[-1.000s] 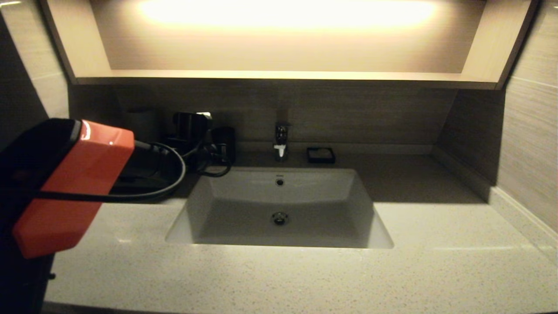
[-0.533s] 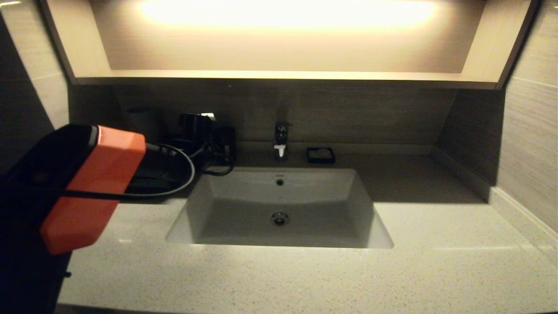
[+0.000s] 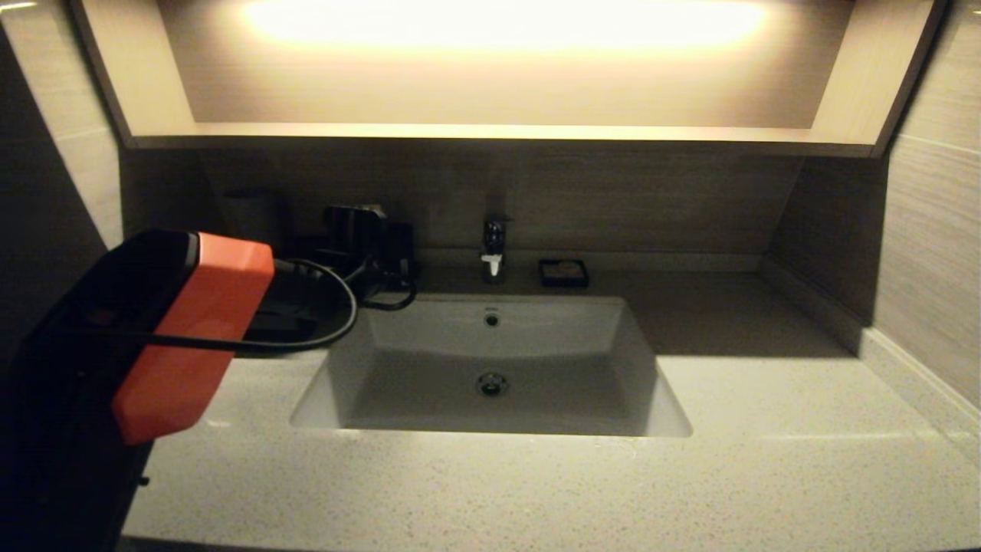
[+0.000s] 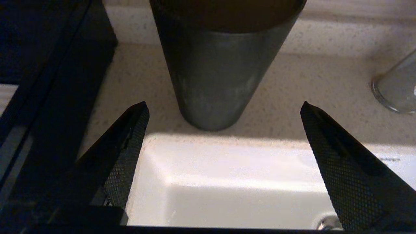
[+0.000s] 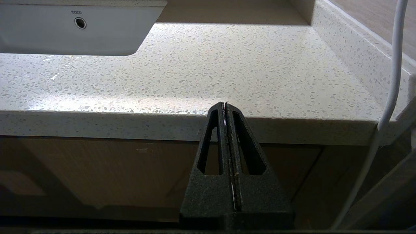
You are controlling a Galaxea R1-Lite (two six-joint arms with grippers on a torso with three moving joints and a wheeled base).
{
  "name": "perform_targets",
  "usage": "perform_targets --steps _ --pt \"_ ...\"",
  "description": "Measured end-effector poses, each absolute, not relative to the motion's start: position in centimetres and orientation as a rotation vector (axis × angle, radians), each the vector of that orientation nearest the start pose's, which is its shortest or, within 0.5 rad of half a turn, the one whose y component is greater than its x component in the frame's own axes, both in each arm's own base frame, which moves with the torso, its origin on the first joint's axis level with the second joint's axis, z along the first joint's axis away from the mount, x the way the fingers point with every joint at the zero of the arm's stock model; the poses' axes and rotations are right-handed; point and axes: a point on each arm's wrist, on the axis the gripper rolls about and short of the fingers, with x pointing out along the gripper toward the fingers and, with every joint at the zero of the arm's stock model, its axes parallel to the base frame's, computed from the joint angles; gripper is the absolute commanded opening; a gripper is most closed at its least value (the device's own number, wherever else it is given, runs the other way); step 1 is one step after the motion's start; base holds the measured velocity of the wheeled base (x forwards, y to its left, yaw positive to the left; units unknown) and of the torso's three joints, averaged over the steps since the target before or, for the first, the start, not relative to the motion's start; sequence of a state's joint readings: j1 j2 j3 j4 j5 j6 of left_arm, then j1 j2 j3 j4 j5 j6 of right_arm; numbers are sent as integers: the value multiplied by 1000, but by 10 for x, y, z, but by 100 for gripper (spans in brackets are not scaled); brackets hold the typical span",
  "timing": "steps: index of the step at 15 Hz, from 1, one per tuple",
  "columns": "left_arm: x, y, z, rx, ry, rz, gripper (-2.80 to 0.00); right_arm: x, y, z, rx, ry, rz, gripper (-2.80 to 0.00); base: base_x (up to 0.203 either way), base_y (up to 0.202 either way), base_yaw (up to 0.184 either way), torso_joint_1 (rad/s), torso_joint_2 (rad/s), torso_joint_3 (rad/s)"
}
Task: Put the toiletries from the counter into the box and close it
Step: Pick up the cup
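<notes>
Black mesh-faced left gripper (image 4: pixel 224 107) has spread wide and empty, pushing further over the speckled beige stone counter (image 4: pixel 292 94) toward the grey metal tumbler (image 4: pixel 214 74); no toiletries seen, box untouched

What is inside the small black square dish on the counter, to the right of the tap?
The dish holds something pale that fills most of it. What it is cannot be told from the head view. The dish's floor under it is covered. No wrist view shows the dish.
</notes>
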State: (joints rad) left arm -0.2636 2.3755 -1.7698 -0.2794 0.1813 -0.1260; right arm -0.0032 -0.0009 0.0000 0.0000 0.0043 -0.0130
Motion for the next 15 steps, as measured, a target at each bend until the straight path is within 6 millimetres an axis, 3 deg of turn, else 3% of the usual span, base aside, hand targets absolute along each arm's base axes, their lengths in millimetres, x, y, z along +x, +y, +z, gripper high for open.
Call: perform_targets --steps 15 --pt "512 -129 116 -27 260 -47 0 -23 0 75 -13 -1 1 -280 0 0 0 0 0 0"
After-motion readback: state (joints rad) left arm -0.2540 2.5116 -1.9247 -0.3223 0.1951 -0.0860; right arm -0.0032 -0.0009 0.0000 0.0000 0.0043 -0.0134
